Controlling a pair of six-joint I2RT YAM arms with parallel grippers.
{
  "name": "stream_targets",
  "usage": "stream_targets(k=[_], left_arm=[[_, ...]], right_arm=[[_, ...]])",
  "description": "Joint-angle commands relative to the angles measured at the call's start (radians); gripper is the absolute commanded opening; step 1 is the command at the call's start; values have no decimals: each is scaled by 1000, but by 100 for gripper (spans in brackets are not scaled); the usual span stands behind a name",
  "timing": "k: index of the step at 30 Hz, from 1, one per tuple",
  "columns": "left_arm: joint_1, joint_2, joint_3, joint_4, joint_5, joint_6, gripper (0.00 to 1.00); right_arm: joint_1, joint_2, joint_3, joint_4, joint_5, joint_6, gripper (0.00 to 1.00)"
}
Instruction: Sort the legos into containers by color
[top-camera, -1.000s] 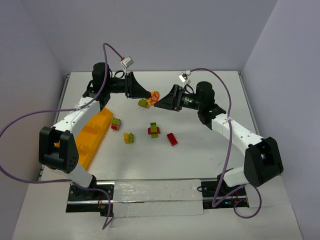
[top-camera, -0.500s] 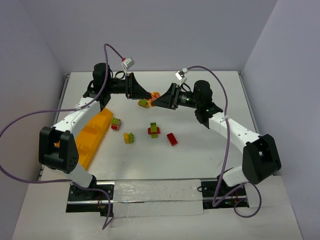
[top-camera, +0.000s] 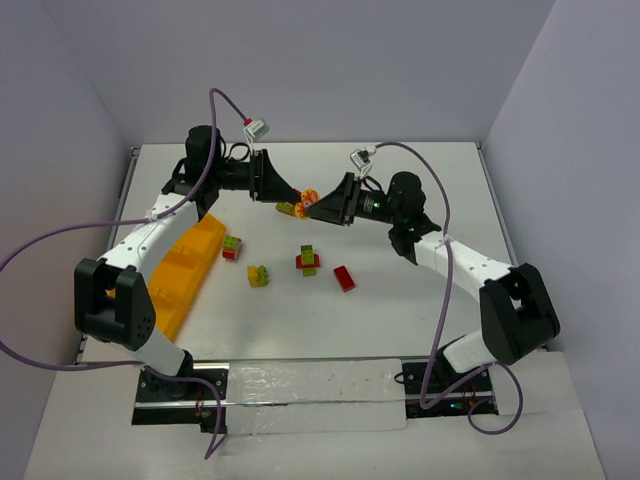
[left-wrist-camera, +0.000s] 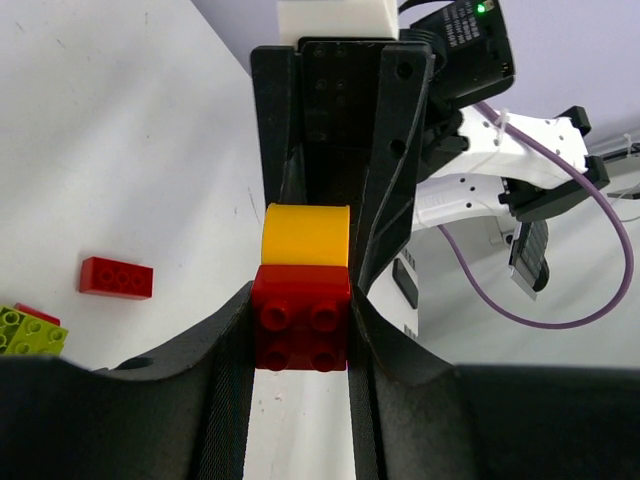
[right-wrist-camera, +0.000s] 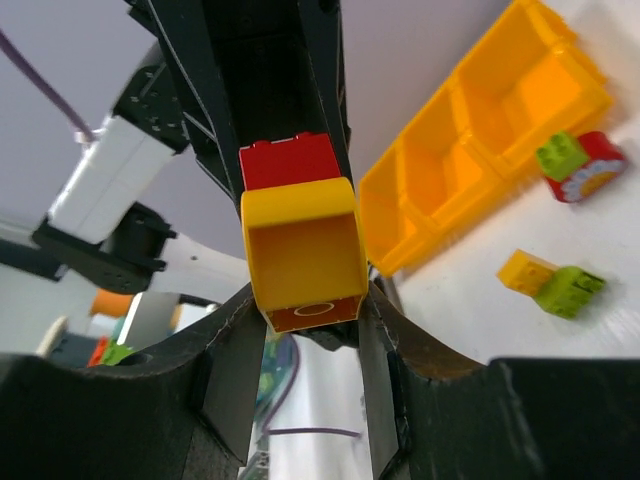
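Observation:
A red-and-yellow lego clump hangs in the air above the table's back middle, held between both grippers. My left gripper is shut on the red brick; the yellow brick sticks out beyond it. My right gripper is shut on the yellow brick, with the red brick behind it. The orange-yellow tray lies at the left and also shows in the right wrist view; the compartments in view hold no bricks.
Loose legos lie mid-table: a green-red clump, a yellow-green clump, a red-green clump, a red brick and a small yellow-green piece under the grippers. White walls enclose the back and sides.

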Motion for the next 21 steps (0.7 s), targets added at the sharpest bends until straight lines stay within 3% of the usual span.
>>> stream_targets(k=[1,8,11,15,17,19,21], left_arm=[[40,-48,31,-91,19,85,0],[90,-63,32,-268,-31,203,0],[155,-73,29,-390,-136,253,0],[297,-92,-4,-483,-451,220,0],[380,-107,-28,-518,-700,154,0],[397,-108,-28,-572,-972,101,0],[399,-85,-13,-616,-1100,66,0]], right_arm=[[-35,-128,-20,-223,139,-183,0],[-51,-223,19,-596,312,-432,0],[-50,-235,62,-794,454,-511,0],[-54,-252,86,-921,598,-574,0],[-58,-266,82,-953,637,-600,0],[-62,-271,75,-964,646,-612,0],[-62,-266,76,-973,644,-616,0]])
